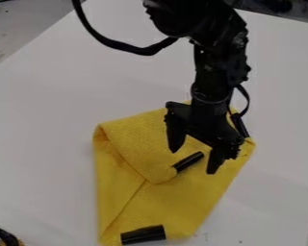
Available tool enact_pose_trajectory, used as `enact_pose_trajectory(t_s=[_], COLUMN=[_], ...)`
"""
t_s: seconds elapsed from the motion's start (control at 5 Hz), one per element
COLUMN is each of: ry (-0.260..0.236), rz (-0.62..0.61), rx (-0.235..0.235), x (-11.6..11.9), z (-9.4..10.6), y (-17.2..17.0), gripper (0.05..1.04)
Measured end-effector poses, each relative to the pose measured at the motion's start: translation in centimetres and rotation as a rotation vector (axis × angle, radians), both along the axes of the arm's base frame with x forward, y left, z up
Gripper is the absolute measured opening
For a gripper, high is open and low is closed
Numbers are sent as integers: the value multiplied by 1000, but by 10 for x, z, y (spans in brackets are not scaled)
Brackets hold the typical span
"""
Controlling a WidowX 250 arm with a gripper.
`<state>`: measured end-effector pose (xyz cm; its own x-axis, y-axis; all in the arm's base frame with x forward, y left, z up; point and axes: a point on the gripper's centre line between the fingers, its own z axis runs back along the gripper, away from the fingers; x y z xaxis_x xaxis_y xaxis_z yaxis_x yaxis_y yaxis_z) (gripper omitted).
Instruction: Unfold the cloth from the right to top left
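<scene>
Yellow cloth (166,209) lies folded on the white table (41,144). The gripper (194,162) is over it, jaws wide apart, near a little black strip (188,162) on the flap. If the jaws shut too high, they might miss the flap. Too low, they could pinch both layers and drag everything.

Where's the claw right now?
In the camera view, the claw is right of centre, over the upper half of the yellow cloth, with the middle black cylinder showing between its tips.
</scene>
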<state>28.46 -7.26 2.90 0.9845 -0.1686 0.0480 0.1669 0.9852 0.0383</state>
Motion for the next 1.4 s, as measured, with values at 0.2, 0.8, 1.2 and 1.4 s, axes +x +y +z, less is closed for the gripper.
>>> enact_pose_trajectory(t_s=[0.2, 0.8, 1.2, 1.4], ry=[1, 17, 9, 9], rz=[-3, -1, 3, 9], rx=[-21, -55, -56, -48], x=[0, 0, 2, 2], z=[-5, -15, -18, -18], y=[3, 4, 4, 5], gripper=[947, 144, 251, 521])
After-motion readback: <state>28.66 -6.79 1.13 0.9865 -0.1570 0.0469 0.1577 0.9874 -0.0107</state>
